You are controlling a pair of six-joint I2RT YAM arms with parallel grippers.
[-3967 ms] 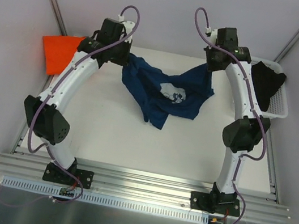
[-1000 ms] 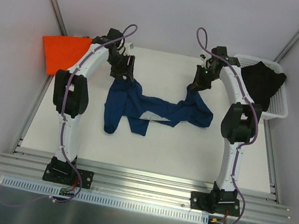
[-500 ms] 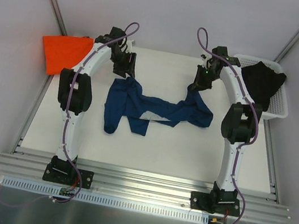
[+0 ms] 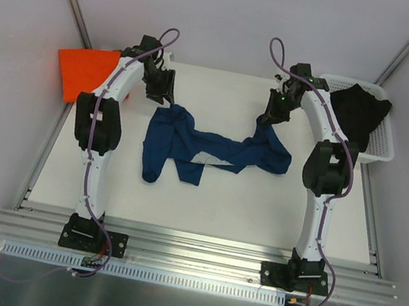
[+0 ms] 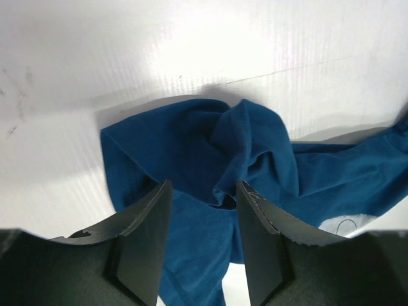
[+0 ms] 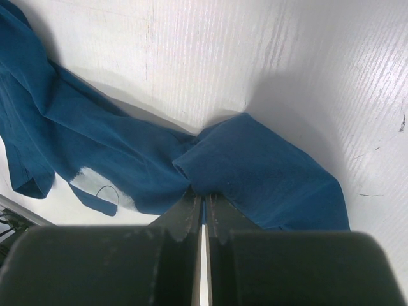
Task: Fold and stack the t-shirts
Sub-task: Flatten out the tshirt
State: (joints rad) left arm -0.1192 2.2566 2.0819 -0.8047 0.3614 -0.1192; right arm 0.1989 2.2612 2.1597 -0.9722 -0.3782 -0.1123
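Observation:
The navy blue t-shirt [image 4: 205, 147] lies crumpled in a long strip across the white table [image 4: 220, 199], its pale print partly showing. My left gripper [image 4: 162, 89] hovers open just beyond the shirt's left end; in the left wrist view the gripper [image 5: 204, 186] has cloth [image 5: 191, 146] below it and nothing between its fingers. My right gripper [image 4: 265, 121] is shut on a bunched fold at the shirt's right end, seen in the right wrist view with the gripper [image 6: 204, 196] pinching the navy cloth [image 6: 255, 172]. The orange t-shirt [image 4: 85, 69] lies at the far left edge.
A white basket [image 4: 381, 155] holding a black garment [image 4: 359, 110] stands at the far right. Grey walls close in on the left, back and right. The aluminium rail [image 4: 195, 255] with both arm bases runs along the near edge.
My left gripper has come down by the shirt's left end, its jaws opening partway. The shirt has been drawn out into a long strip, and the right arm has come down.

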